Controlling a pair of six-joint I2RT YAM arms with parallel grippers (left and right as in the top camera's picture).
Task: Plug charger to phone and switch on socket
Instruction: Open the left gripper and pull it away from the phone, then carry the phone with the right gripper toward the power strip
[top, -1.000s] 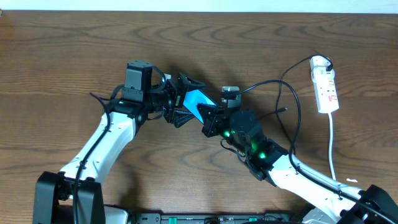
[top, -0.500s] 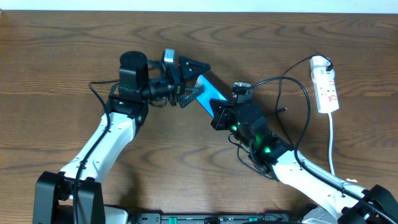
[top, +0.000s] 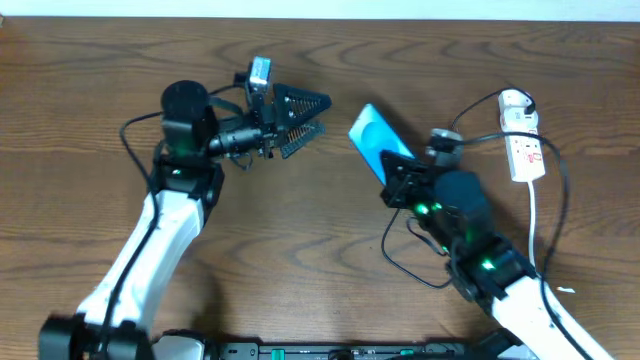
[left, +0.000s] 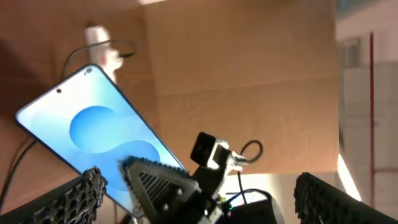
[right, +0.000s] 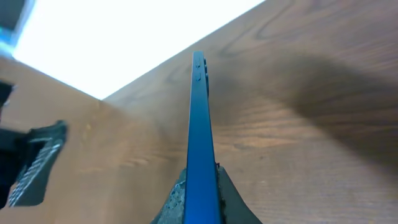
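Your right gripper (top: 396, 171) pinches the phone's (top: 371, 135) near end, likely so the far end sticks out for plugging. Your left gripper (top: 300, 111), facing it, is open and empty.

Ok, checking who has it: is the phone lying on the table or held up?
Held up: the right gripper clamps the phone by its lower end; its wrist view shows it edge-on between the fingers.
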